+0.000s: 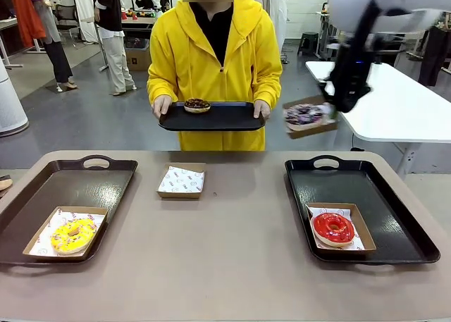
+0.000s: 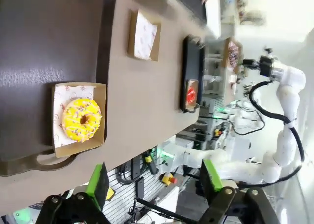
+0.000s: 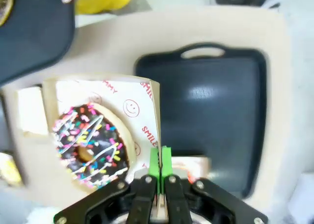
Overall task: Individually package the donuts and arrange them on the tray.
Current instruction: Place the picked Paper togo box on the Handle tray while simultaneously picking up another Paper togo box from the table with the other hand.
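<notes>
My right tool (image 3: 160,161) is pinched tight on the side wall of a shallow brown cardboard box (image 1: 313,130). It holds the dark, purple-and-white-sprinkled ring donut (image 1: 303,114) in the air at the frame's upper right, beyond the black plastic tray (image 1: 394,230). Gripping the wall spares the icing, I judge. My left tool (image 2: 154,181) hangs wide open and empty.

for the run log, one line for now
right hand: shut on box holding sprinkled donut, aloft | left hand: open, empty | person: holds tray, chocolate donut
</notes>
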You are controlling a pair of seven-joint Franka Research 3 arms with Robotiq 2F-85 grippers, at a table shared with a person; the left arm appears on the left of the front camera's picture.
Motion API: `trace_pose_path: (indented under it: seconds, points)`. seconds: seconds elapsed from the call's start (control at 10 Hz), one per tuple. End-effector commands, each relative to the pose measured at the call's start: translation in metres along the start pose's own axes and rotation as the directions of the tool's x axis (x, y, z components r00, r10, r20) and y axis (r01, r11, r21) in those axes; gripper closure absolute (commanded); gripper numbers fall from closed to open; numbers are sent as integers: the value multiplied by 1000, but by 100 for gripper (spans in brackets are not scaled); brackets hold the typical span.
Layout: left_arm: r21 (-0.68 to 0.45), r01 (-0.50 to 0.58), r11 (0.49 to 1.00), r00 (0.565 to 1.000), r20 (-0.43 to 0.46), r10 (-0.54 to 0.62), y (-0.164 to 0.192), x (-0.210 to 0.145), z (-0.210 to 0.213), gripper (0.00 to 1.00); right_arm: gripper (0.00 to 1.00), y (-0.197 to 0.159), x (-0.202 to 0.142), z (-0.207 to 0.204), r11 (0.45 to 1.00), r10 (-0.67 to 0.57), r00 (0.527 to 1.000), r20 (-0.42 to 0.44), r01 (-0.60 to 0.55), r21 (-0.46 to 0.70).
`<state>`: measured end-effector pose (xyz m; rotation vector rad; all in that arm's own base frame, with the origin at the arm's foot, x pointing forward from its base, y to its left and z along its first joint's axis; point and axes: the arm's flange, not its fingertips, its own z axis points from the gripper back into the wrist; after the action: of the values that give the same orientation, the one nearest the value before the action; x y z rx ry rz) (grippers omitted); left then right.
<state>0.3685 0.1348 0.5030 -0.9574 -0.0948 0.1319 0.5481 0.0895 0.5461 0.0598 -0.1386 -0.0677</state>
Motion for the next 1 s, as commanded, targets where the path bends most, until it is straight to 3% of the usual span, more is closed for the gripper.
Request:
trace_pose_path:
  seconds: [0.0, 0.1, 0.4, 0.8, 0.9]
  points:
    - [161, 2, 987, 998, -57, 8, -35, 18, -29, 3, 99, -38, -4, -22, 998, 48, 999, 9, -48, -28]
    - [243, 3, 970, 995, -93, 20, -55, 29, -51, 3, 99, -54, -2, -29, 996, 81, 997, -2, -81, -21]
    - [465, 23, 885, 995, -92, 23, -89, 60, -127, 3, 99, -86, 2, -54, 997, 80, 997, -19, -80, 4]
    - [603, 23, 797, 997, -70, 24, -82, 85, -203, 3, 99, -93, 3, -73, 997, 75, 997, -36, -74, 31]
    - [618, 36, 785, 998, -58, 0, -80, 86, -216, 3, 99, -90, 4, -68, 998, 55, 997, -54, -56, -12]
